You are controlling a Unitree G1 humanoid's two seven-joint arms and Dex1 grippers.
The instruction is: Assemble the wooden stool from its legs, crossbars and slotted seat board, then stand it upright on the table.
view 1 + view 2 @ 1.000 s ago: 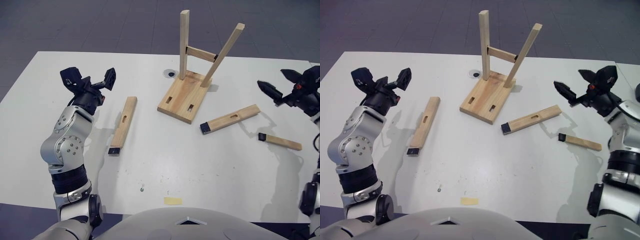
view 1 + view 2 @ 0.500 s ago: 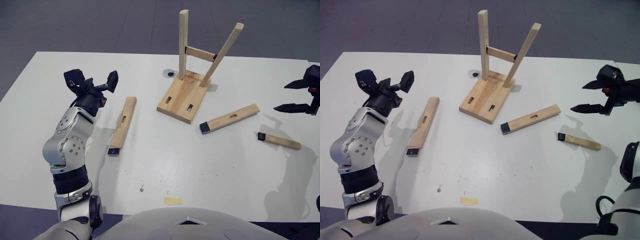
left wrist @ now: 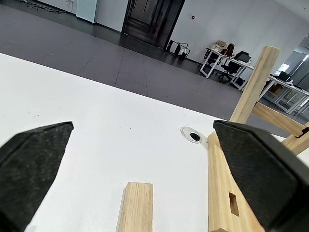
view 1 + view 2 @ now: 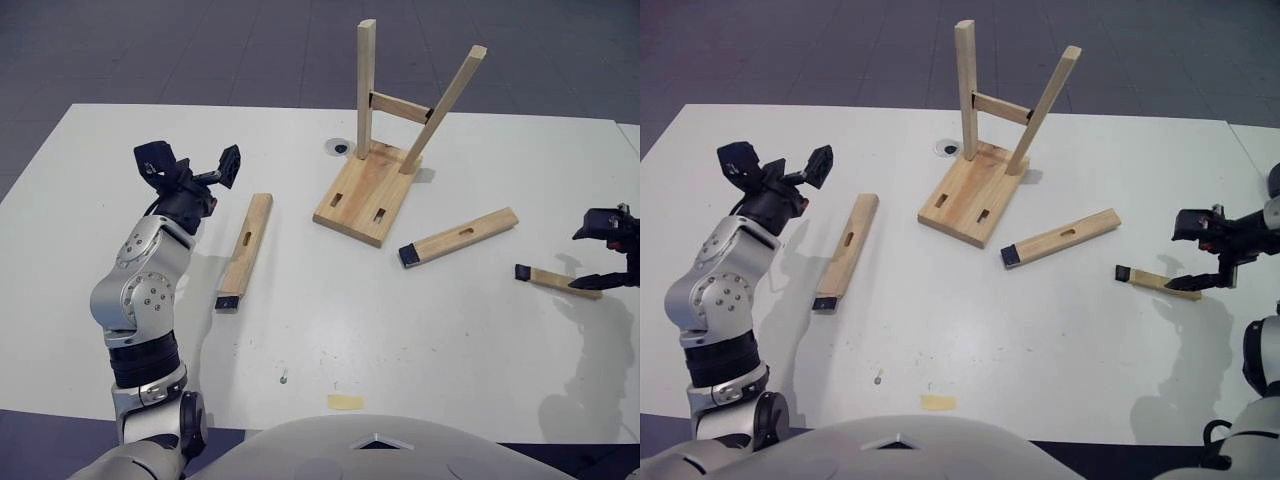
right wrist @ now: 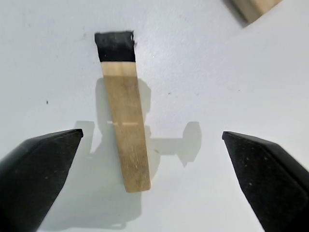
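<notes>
The right gripper point(image 4: 1180, 257) has dropped down since a moment ago. It was up in the air far to the right of the seat board point(image 4: 352, 190). Now it hangs low over the short stick point(image 5: 126, 130), with its jaws wide open, one on each side of the stick and not touching it. The left gripper point(image 4: 190, 165) has slid a tiny bit closer to the seat board. It is held up off the table, and its jaws are wide open with nothing in them. None of the wood has moved.

The seat board is a flat piece of pale wood with small slots cut in it. Two long square legs point(image 4: 367, 85) stand up from its far end, joined by a thin bar point(image 4: 400, 107). One loose leg point(image 4: 246, 250) lies flat to the board's left and another loose leg point(image 4: 460, 236) to its right. Each has a slot and a black tip. The short stick also has a black tip. The table point(image 4: 400, 330) is white and smooth. The gripper fingers point(image 3: 251, 164) are black, pointed wedges that look a bit rough.
</notes>
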